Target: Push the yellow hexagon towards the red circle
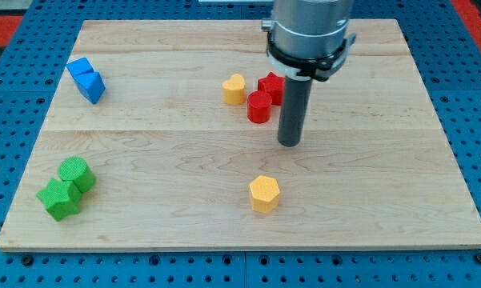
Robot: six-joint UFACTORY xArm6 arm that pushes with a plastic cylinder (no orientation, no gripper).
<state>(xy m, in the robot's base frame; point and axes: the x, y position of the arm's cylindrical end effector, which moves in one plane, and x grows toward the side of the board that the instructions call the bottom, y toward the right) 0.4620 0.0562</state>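
Tip (289, 143) sits btwn red circle (258, 107) & upright yellow hexagon (265, 194), touching neither.

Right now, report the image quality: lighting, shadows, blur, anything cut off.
Camera view: lighting is even and soft, with no glare on the wooden board. Blocks cast only faint shadows; the yellow hexagon and red circle are sharp. My tip is in focus, right of the red circle. The arm's upper part is cropped at the view's top.
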